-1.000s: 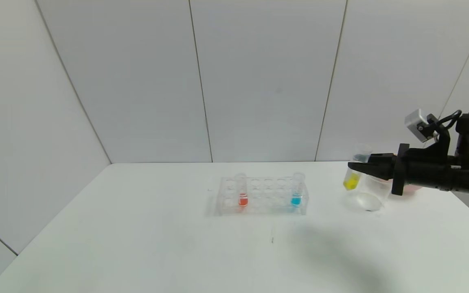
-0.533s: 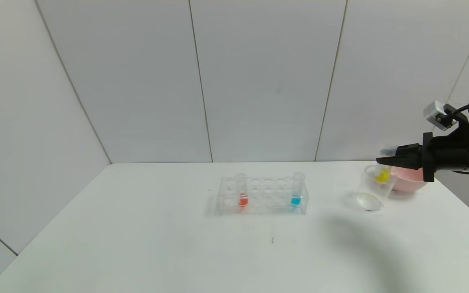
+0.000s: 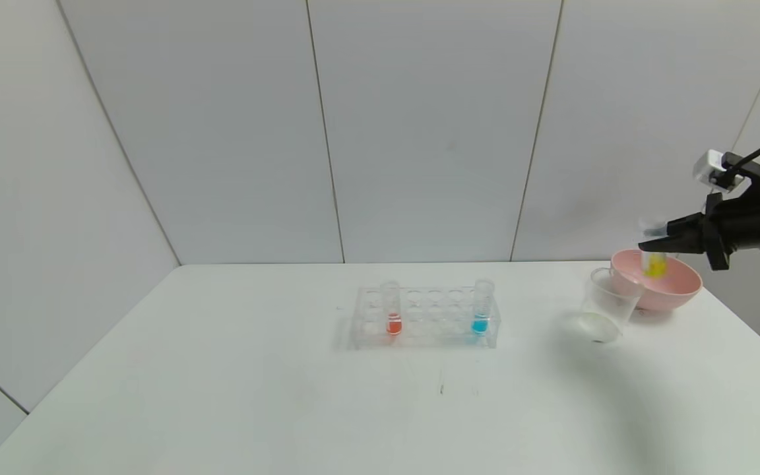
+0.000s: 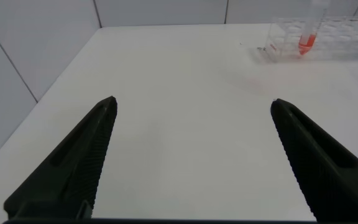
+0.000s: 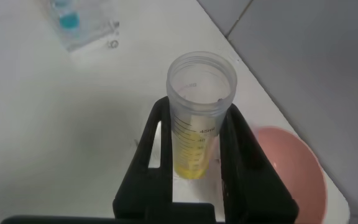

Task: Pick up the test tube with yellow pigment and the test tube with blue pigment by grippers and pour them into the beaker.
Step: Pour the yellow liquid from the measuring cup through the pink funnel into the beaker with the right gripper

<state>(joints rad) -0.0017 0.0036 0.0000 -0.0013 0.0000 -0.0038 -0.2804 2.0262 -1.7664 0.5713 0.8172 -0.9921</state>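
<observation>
At the right edge of the head view, right gripper (image 3: 658,241): clamped on the test tube with yellow pigment (image 3: 655,262), held above the pink bowl (image 3: 673,290).
Lower frame of the left wrist view, left gripper (image 4: 191,134): fingers apart, holding nothing, over bare worktop (image 3: 287,409).
Centre right, beaker (image 3: 607,310): stands just beside the bowl, toward frame left.
Centre, tube rack (image 3: 425,317): holds the test tube with blue pigment (image 3: 481,307) at its right end and an orange-red tube (image 3: 391,309) near its left end.
</observation>
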